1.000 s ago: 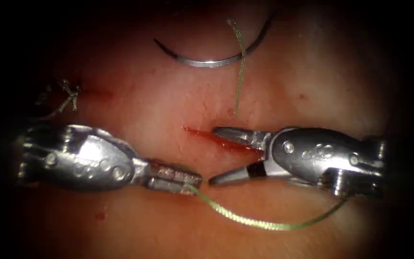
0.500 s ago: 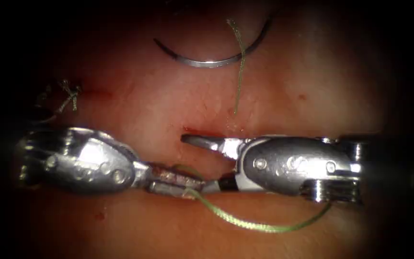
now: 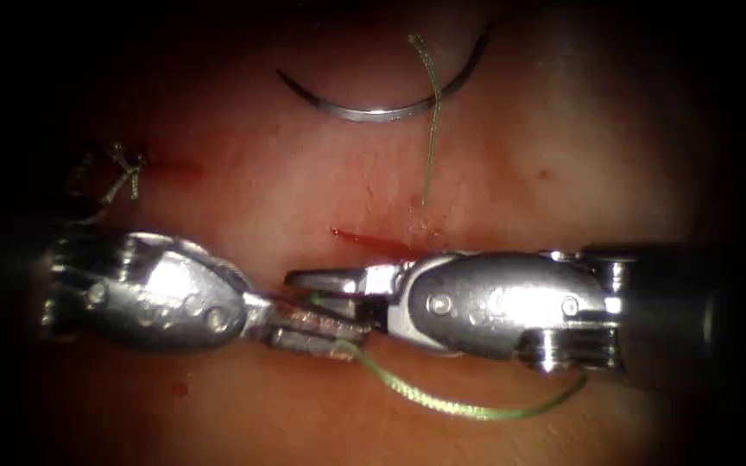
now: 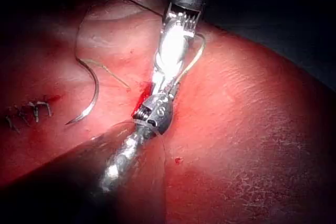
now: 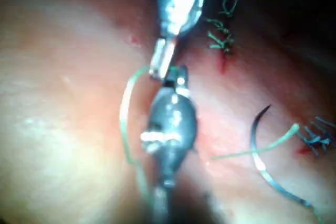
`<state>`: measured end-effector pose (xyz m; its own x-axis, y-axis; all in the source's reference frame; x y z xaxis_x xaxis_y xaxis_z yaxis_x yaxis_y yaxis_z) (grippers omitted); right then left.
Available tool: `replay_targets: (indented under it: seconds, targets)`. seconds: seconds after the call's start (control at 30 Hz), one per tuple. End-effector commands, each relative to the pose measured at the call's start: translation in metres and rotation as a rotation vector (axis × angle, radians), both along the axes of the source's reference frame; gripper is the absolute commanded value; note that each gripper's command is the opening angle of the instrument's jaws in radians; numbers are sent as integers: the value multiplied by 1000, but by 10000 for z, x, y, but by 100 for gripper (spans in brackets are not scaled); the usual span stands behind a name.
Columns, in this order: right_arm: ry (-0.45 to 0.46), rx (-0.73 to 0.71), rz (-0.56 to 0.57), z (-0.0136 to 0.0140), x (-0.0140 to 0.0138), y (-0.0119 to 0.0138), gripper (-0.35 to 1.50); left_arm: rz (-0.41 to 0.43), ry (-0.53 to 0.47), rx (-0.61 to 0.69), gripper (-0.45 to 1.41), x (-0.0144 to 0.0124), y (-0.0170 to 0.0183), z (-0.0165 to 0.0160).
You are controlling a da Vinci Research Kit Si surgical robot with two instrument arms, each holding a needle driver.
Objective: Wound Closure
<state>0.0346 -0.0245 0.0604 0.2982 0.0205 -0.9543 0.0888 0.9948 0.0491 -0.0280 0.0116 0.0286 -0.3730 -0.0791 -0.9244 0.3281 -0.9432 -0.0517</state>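
The curved needle [image 3: 373,108] lies free on the tissue [image 3: 304,173] beyond the cut [image 3: 373,242], not in the tissue and held by neither tool. A loose green thread end [image 3: 431,129] crosses it. My left tool [image 3: 357,331] is shut on the green thread [image 3: 459,406], which loops away toward the front right. My right tool [image 3: 300,285] reaches over the cut. Its jaws are shut on the same thread right beside the left tool's jaws. In the left wrist view the two tools meet tip to tip [image 4: 152,109], and the needle [image 4: 92,93] lies off to one side.
Older knotted stitches [image 3: 123,173] sit on the tissue at the left, above my left tool. Red fluid fills the cut and spots the tissue [image 3: 181,388]. The right wrist view shows more stitches [image 5: 223,30] and the needle [image 5: 262,166].
My right tool has slid left along the cut with its jaws wide, then shut them on the thread beside the left tool. The left tool and the needle stayed put.
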Motion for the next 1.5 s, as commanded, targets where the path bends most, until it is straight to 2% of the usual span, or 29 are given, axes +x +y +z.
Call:
replay_targets:
  seconds: [0.03,0.2,0.33,0.37,0.4,0.5,0.53,0.67,0.87,0.97,1.1,1.33,1.5]
  targets:
    - [14,-13,-13,8,6,1,-35,1,-2,0,-45,-5,0,5]
    - [14,-15,-64,13,5,0,-35,5,-6,-3,-45,-4,1,2]
    - [-14,11,-54,17,3,5,-35,5,-6,-1,-45,-3,4,1]
    - [-29,26,-43,19,3,8,-35,5,-7,0,-30,-4,5,1]
    - [-42,41,-34,21,2,12,-35,2,-5,6,17,-5,6,0]
    - [-94,119,1,32,1,26,-35,-32,22,33,66,-7,7,-3]
    - [-121,146,9,38,0,32,-35,-43,31,47,73,-8,6,-4]
    - [-225,210,36,56,-5,49,-35,-69,47,78,73,-11,0,-15]
    - [-344,243,56,66,-9,66,-35,-118,77,104,73,-20,-9,-45]
    - [-408,267,66,73,-6,72,-35,-177,128,101,74,-27,-9,-62]
    - [-483,294,68,84,4,81,-35,-252,266,84,76,-46,-14,-74]
    - [-557,300,63,99,25,86,-35,-321,402,89,76,-71,-10,-58]
    - [-574,305,65,104,31,81,-35,-372,506,55,71,-71,5,-37]
